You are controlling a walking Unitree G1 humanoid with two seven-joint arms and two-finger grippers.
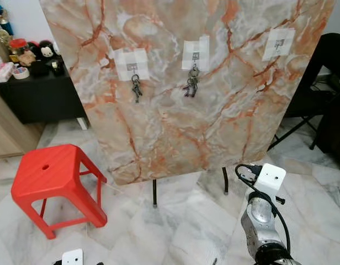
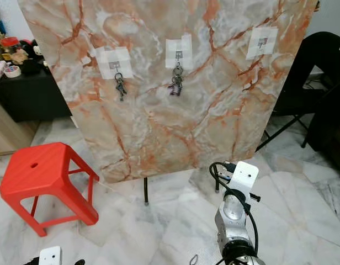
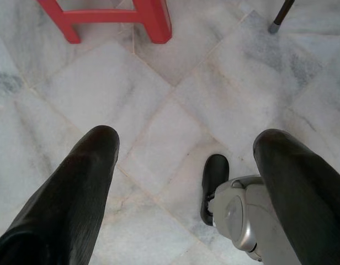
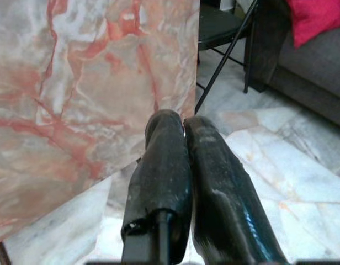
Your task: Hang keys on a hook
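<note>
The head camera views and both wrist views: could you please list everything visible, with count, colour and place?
marble board: one, orange-white, propped upright ahead
hooks: three, on white patches; right one bare
key bunches: two, dark, hanging on left and middle hooks
stool: one, red, left on floor
cabinet: one, black, far left, toys on top
folding chair: one, black, right
sofa: grey, red cushion
left tool: open, over floor
right tool: shut, near board

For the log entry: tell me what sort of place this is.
Probably a home living room: marble-tiled floor, a dark cabinet with toys and trinkets on top, a red plastic stool, and a grey sofa with a pink cushion.
</note>
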